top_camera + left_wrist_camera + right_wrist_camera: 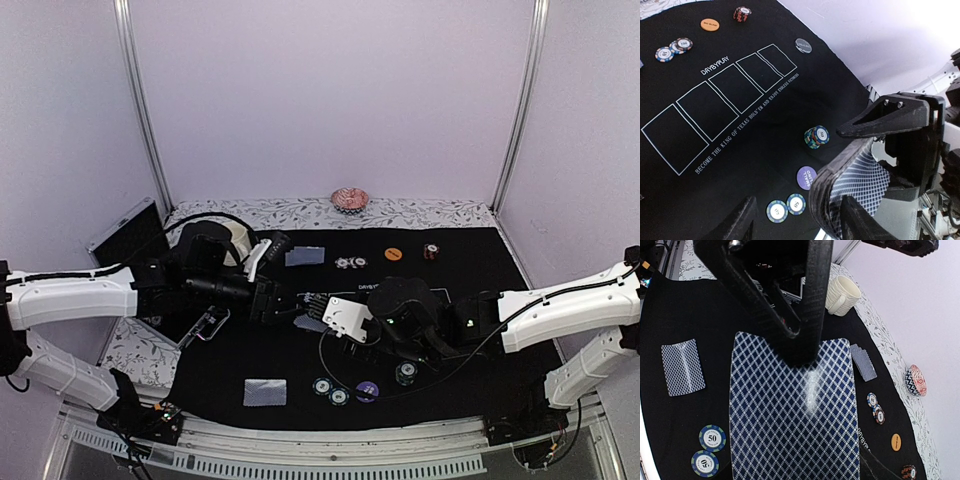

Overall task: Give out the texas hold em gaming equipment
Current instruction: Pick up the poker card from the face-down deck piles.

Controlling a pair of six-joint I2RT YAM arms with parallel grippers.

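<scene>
The right gripper [800, 347] is pinching a playing card with a blue diamond-lattice back [795, 420], holding it just above the middle of the black felt mat [460, 400] that covers the desk. In the left wrist view the card bows between the right arm's dark fingers. The left gripper [292, 306] faces it from the mat's left side, its jaws apart and set around the card's near end. I cannot tell whether they touch it.

Five white card outlines [720, 107] are printed in a row across the mat's middle.

Towards the far edge lie:
- a second lattice-backed card [305, 256], face down
- a small cluster of blue-and-white striped poker chips [351, 263]
- an orange round button [393, 254]
- a short red-and-black chip stack [431, 251], to the right of the button

Along the near edge lie:
- a third face-down card [265, 392]
- two flat blue-green chips [330, 391]
- a purple round button [367, 390]
- a short stack of green-and-orange-edged chips [405, 373], further right

A black round button [803, 45] sits near the mat's right edge.

Off the mat, a cream ribbed mug [842, 296] stands by the far-left corner. A pink ruffled dish [349, 198] rests on the floral cloth at the back of the desk.
</scene>
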